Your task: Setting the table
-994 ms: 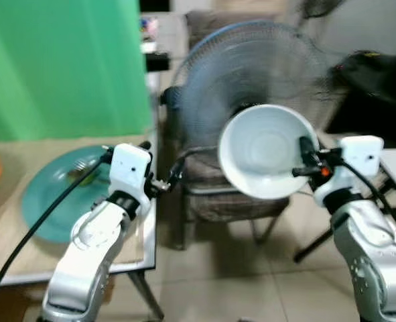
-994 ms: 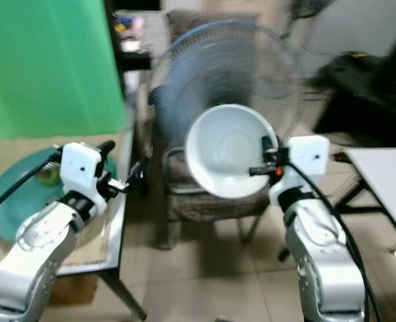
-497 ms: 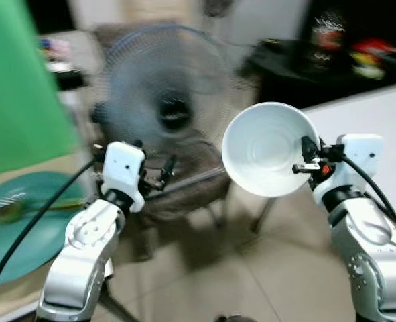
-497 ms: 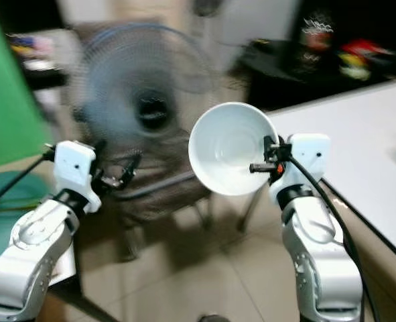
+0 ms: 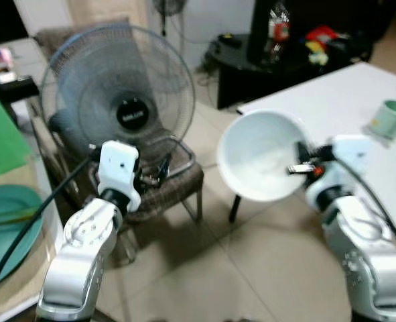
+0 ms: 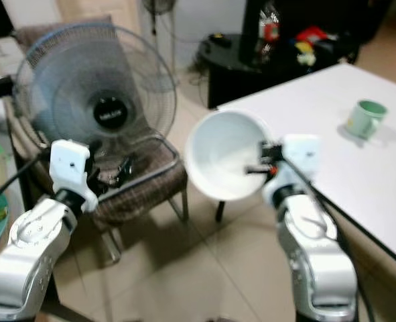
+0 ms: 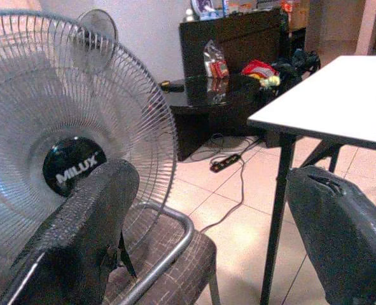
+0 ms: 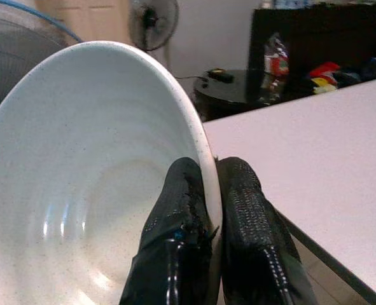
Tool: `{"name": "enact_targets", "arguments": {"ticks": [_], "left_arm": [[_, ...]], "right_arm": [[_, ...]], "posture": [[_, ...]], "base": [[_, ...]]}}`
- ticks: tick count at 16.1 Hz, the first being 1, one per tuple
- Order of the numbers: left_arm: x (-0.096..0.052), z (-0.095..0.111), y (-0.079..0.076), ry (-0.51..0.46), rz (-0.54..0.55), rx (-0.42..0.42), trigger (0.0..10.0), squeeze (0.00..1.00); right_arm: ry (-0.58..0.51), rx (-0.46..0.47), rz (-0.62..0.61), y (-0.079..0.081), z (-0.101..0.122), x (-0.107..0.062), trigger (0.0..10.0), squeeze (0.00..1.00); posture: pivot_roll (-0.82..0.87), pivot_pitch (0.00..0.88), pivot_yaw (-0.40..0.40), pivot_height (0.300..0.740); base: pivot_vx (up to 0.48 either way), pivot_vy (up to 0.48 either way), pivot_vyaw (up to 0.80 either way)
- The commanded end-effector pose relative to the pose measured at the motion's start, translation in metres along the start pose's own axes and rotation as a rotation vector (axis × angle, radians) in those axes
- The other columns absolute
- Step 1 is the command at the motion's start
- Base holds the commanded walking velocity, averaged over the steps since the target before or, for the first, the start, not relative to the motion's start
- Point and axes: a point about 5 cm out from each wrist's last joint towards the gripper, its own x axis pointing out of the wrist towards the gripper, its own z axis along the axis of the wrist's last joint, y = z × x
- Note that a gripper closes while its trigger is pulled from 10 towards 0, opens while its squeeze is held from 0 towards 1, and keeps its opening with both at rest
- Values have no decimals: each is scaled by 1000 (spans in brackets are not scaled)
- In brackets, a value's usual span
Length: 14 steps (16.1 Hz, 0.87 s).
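Fingers of right gripper (image 8: 207, 210) pinch white bowl (image 8: 79, 190) rim, seen close in right wrist view. Left gripper (image 7: 207, 241) fingers wide. Head views add green mug (image 6: 365, 118) on white bench (image 6: 332, 134), far right.

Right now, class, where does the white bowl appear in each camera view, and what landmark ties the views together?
Left eye: white bowl, right of centre, on the right gripper.
Right eye: centre.
Left wrist: cannot be made out.
Right wrist: fills the left, rim pinched between the fingers.
Shared landmark: the white table.
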Motion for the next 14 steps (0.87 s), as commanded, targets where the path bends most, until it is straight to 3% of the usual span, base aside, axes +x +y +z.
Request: {"name": "enact_targets", "arguments": {"ticks": [1, 7, 14], "left_arm": [[0, 2, 1, -9, 7, -4, 10000, 0], [2, 2, 2, -10, 4, -15, 10000, 0], [1, 0, 2, -6, 3, -21, 10000, 0]], "right_arm": [[-50, -19, -5, -1, 13, 1, 10000, 0], [-41, -8, -8, -1, 12, 2, 10000, 0], [-27, 4, 4, 0, 12, 3, 10000, 0]], "posture": [[93, 0, 18, 740], [89, 0, 15, 740], [86, 0, 5, 740]], "base": [[251, 0, 0], [280, 0, 0], [305, 0, -771]]}}
